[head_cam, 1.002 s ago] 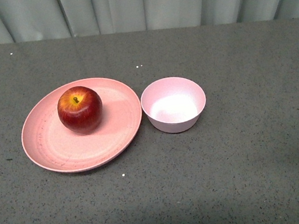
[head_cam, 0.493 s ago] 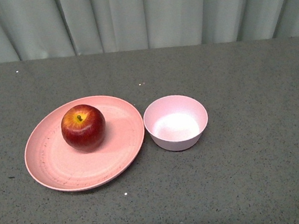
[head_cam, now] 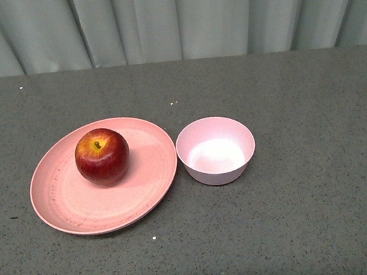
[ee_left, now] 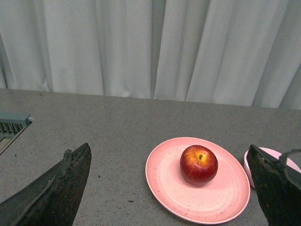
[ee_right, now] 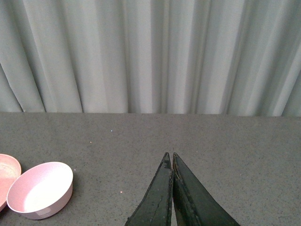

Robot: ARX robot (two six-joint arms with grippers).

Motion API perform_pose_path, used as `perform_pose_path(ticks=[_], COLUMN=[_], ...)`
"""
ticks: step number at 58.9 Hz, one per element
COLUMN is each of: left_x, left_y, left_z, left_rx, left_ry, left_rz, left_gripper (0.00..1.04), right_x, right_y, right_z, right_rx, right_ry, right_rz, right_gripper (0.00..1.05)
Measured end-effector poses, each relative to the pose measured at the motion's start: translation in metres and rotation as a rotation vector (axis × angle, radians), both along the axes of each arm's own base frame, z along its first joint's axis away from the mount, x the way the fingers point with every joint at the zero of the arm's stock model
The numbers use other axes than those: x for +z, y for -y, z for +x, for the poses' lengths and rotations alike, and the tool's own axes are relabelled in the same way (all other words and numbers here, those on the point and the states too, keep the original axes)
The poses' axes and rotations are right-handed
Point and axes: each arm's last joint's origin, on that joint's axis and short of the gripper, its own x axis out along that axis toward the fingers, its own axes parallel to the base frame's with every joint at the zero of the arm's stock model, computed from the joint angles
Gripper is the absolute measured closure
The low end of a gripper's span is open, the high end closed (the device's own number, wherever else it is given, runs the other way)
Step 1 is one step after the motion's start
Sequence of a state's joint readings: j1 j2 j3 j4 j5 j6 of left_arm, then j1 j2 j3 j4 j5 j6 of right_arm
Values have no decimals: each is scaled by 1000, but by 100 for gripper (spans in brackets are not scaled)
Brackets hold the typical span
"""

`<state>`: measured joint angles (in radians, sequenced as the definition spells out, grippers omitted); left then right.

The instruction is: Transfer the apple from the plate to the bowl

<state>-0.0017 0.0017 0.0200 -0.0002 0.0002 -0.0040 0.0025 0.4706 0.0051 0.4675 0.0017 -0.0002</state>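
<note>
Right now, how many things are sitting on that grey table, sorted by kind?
apple: 1
plate: 1
bowl: 1
basket: 1
Total: 4

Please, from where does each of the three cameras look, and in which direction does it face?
Front view: on the robot's body, looking down at the table, the apple on the plate, the bowl beside it; no arm shows.
Left wrist view: behind the open left claw, facing apple, plate and curtain.
Right wrist view: behind the shut right claw, facing the curtain, bowl off to one side.
Shared: plate and bowl show in all three; the apple in two.
</note>
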Motion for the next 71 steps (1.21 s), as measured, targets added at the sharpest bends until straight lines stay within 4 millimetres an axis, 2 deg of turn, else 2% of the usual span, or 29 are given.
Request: perform_pose_path(ticks=[47, 59, 71], left_x=[0, 0, 0], left_y=[0, 0, 0], left_z=[0, 0, 0], left_rx=[0, 0, 0], left_ry=[0, 0, 0], left_rz=[0, 0, 0], left_gripper=[7, 7, 7], right_x=[1, -2, -2], right_y=[0, 0, 0], right_z=[-19, -30, -30], right_rx=[0, 3, 3], right_ry=[7, 1, 1], right_rz=[0, 0, 0], right_gripper=[104, 104, 70])
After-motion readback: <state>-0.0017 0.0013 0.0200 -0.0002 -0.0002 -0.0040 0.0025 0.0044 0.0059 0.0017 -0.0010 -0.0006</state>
